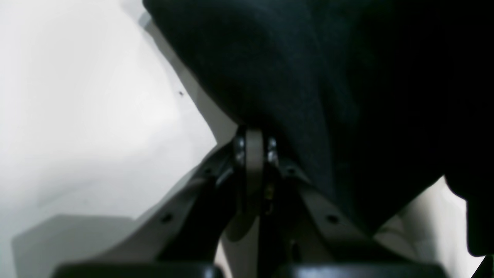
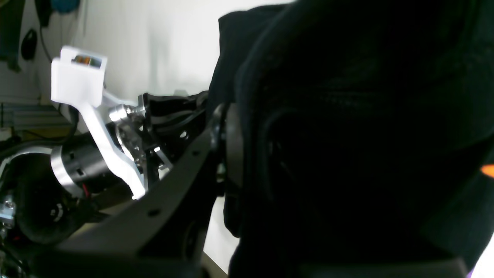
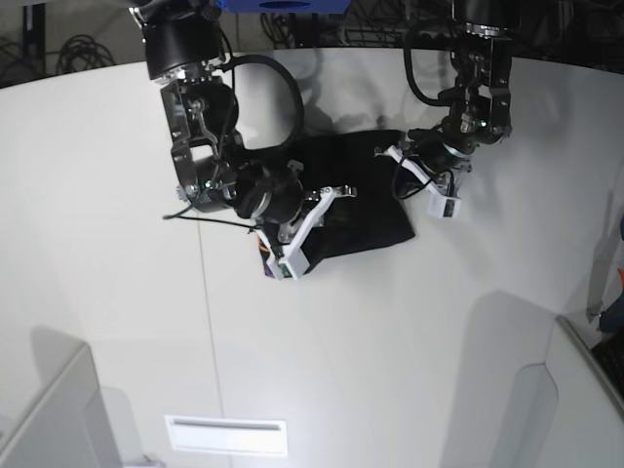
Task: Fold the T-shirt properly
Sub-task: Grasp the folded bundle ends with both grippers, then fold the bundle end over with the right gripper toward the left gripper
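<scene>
The black T-shirt (image 3: 356, 200) lies bunched on the white table (image 3: 409, 322) between my two arms. A bit of its purple and orange print (image 3: 263, 255) shows at its lower left corner. In the left wrist view, my left gripper (image 1: 254, 141) is shut, pinching the edge of the black cloth (image 1: 308, 77). In the base view it (image 3: 408, 164) is at the shirt's right end. My right gripper (image 2: 237, 146) is shut on the shirt (image 2: 347, 135), which covers most of it. An orange spot of print (image 2: 487, 170) shows there. In the base view this gripper (image 3: 314, 203) is at the shirt's left part.
Grey panels stand at the table's near left corner (image 3: 49, 419) and near right corner (image 3: 585, 390). A white rectangular label (image 3: 226, 436) lies near the front edge. Cables run behind the table (image 3: 88, 49). The left arm's white camera mount (image 2: 79, 77) shows in the right wrist view.
</scene>
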